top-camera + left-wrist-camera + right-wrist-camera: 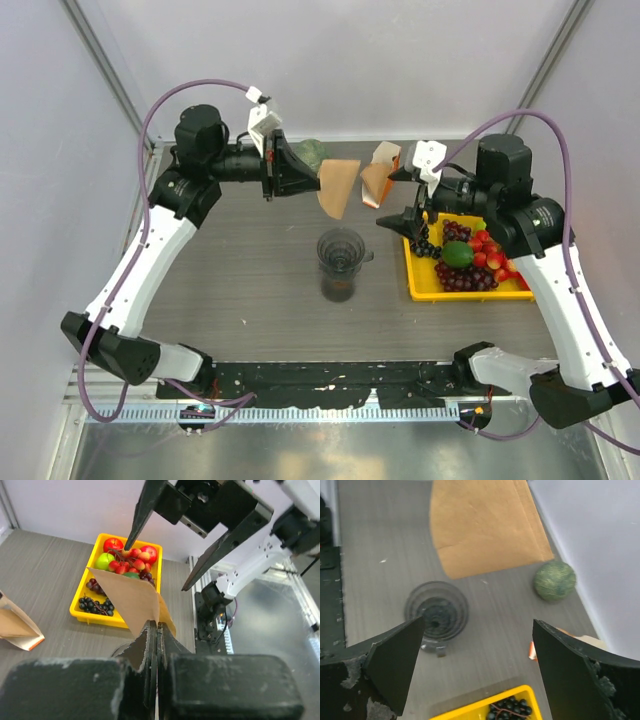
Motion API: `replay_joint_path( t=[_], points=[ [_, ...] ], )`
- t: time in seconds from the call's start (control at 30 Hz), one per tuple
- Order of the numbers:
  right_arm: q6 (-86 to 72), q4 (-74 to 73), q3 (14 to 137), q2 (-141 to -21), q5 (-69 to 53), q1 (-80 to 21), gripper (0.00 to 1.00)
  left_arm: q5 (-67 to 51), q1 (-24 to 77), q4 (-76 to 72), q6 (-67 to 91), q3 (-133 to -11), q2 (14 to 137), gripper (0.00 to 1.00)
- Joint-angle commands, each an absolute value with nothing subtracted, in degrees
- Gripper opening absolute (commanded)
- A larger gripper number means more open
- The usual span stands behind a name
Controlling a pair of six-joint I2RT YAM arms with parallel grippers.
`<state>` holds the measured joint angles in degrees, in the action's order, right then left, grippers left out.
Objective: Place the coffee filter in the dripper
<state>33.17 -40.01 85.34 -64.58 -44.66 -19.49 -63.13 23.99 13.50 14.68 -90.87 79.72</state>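
Left tool (157,630) pinches the coffee filter (338,190) (aloft, clear of the dripper (342,250)); right tool (477,625) gapes wide, holding nothing.

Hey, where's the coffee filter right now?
In the top view the coffee filter hangs pinched in the left gripper, on the far side of the dripper, with the open right gripper to its right.

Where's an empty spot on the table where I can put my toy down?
Biggest bare patch: left of the dripper, across to the left arm. Another strip lies in front of the dripper, toward the arm bases. Crowded at the back right: coffee filter, filter pack, right gripper and yellow fruit tray bunch together.
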Motion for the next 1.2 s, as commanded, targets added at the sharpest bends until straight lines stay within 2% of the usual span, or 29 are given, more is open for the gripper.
replay_joint_path(
  t=[0.0,0.07,0.13,0.23,0.37,0.6,0.67,0.77,0.97,1.0,1.03,1.07,1.13,1.17],
  points=[
    [39.1,-54.0,94.9,-67.7,-50.7,-20.9,1.0,-66.4,26.1,28.6,-8.3,-93.9,76.6,0.0],
    [37.3,-60.8,101.2,-71.7,-50.7,-20.9,0.93,-66.5,26.1,29.1,-11.0,-93.1,75.7,0.0],
    [38.3,-64.3,104.2,-73.6,-50.6,-20.9,0.96,-66.7,26.4,31.2,-14.5,-92.8,75.1,0.0],
    [35.8,-61.4,102.0,-72.1,-46.7,-21.0,0.95,-66.4,27.2,35.6,-21.7,-93.4,75.1,0.0],
    [43.0,-64.2,102.1,-72.6,-47.6,-22.6,0.95,-65.0,29.9,40.7,-29.4,-94.6,75.6,0.0],
    [43.1,-62.1,101.2,-73.2,-47.3,-26.8,0.99,-61.5,32.7,37.7,-28.1,-93.9,75.7,0.0],
    [45.1,-61.7,98.9,-72.1,-46.2,-28.1,0.95,-61.1,32.6,35.1,-25.8,-92.9,75.2,0.0],
    [46.8,-60.3,95.4,-70.8,-45.8,-28.7,0.79,-59.9,32.7,31.7,-23.1,-91.4,74.1,0.0],
    [46.0,-59.3,96.9,-72.9,-44.9,-30.8,0.5,-56.2,32.8,27.8,-18.4,-90.7,73.8,0.0],
    [45.4,-58.8,97.3,-73.1,-44.8,-30.8,0.38,-55.9,33.0,27.8,-18.3,-90.6,73.7,0.0],
    [43.8,-57.6,97.5,-73.4,-44.8,-31.0,0.32,-55.6,33.0,27.8,-18.2,-90.4,73.6,0.0],
    [43.2,-57.0,97.6,-73.6,-44.7,-31.0,0.18,-55.0,33.0,27.4,-18.3,-90.0,73.2,0.0],
    [42.1,-56.1,97.7,-73.6,-44.6,-31.0,0.05,-54.5,33.1,26.5,-18.1,-88.7,72.5,0.0],
    [42.3,-56.0,97.7,-73.6,-44.6,-31.0,0.05,-54.5,33.1,26.0,-18.1,-87.8,72.1,0.0]
  ],
)
